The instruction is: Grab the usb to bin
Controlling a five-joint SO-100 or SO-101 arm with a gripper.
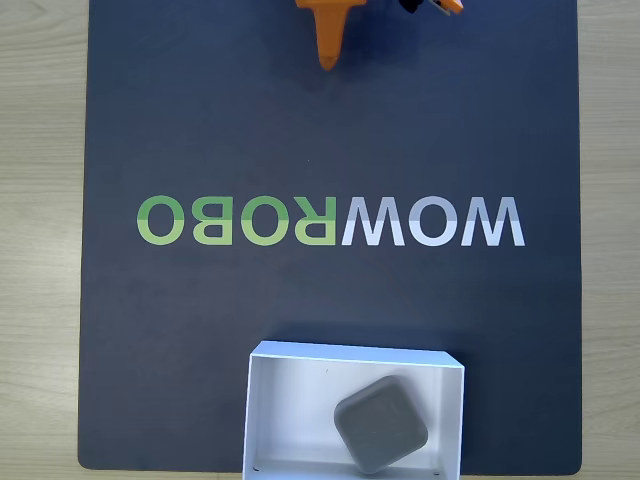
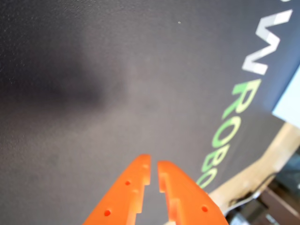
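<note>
Fixed view: the grey usb (image 1: 381,423) lay inside the white bin (image 1: 290,400), on the bin's floor, turned cornerwise to the walls and sitting toward the right half of the bin. The bin stood on the dark mat (image 1: 200,330) at the middle of the mat's near (bottom) edge, its lower wall cut off by the frame edge. The mat covered most of the light wooden counter (image 1: 40,200), which showed as strips along the left and right edges. The "WOWROBO" lettering (image 1: 330,221) read upside down across the mat's centre.

The orange claw (image 1: 328,62) was at the mat's far (top) edge, tip pointing down the frame, well apart from the bin.

Wrist view: the claw (image 2: 153,172) entered from the bottom edge, its two orange fingers (image 2: 129,187) nearly together with a narrow slit between the tips, nothing held between them. It hung above bare mat. A pale corner, probably the bin's (image 2: 289,107), showed at the right edge past the lettering.
</note>
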